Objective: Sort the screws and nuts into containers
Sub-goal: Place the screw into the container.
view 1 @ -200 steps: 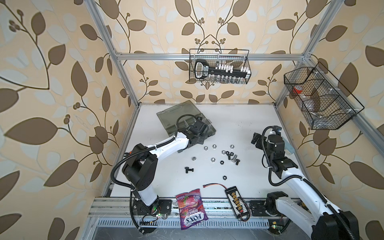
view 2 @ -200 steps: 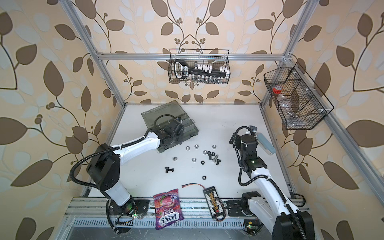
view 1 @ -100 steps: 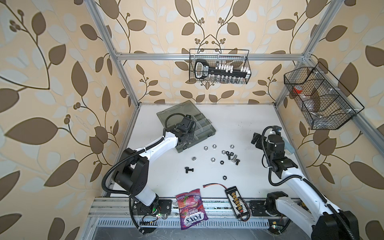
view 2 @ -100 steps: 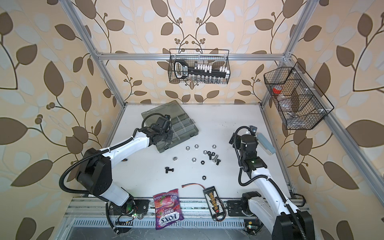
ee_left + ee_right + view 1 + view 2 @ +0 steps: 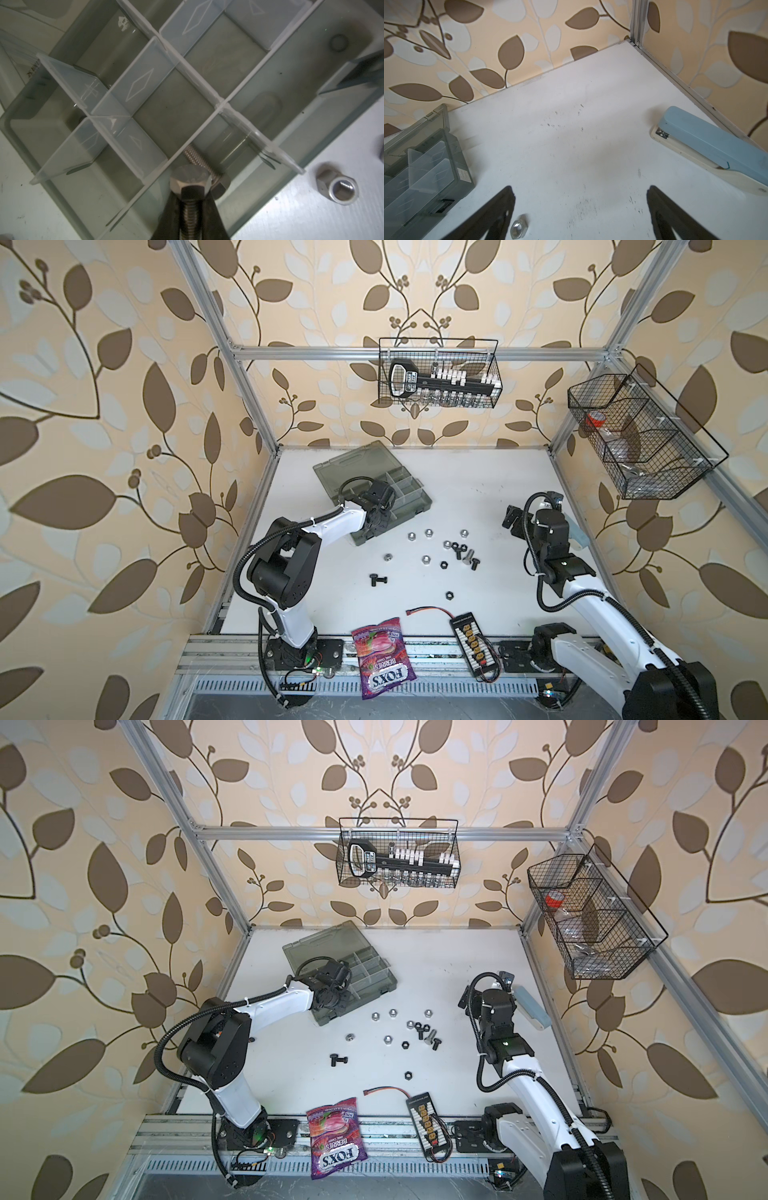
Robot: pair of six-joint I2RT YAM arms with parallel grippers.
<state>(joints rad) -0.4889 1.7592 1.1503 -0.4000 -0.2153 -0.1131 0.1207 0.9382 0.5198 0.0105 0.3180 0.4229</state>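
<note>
1. My left gripper [image 5: 190, 197] is clenched on a silver screw [image 5: 190, 184]. Its threaded shank is pinched between my fingers, and its hex head juts past the tips.
2. In both top views this gripper sits left of centre, over the near end of the organizer case [image 5: 420, 506]. The case's lid [image 5: 353, 464] lies open toward the back wall.
3. The held screw hangs at the edge of a compartment [image 5: 239, 172] along the case's outer wall. A second silver screw [image 5: 197, 159] lies inside it, its tip touching a pale divider [image 5: 197, 133].
4. My right gripper [image 5: 580, 188], right of centre in the top views, is released. Its jaws are spread wide over the white table [image 5: 571, 124], and a silver nut [image 5: 519, 229] lies just beside one finger.
5. Unsorted pieces lie on the table at frame centre, between my arms: silver nuts [image 5: 410, 536], black nuts [image 5: 444, 564], black screws [image 5: 377, 580] and one loose silver screw [image 5: 467, 554].
6. A blue stapler [image 5: 712, 145] lies along the right wall. A candy bag [image 5: 382, 655] rests at the lower edge.
</note>
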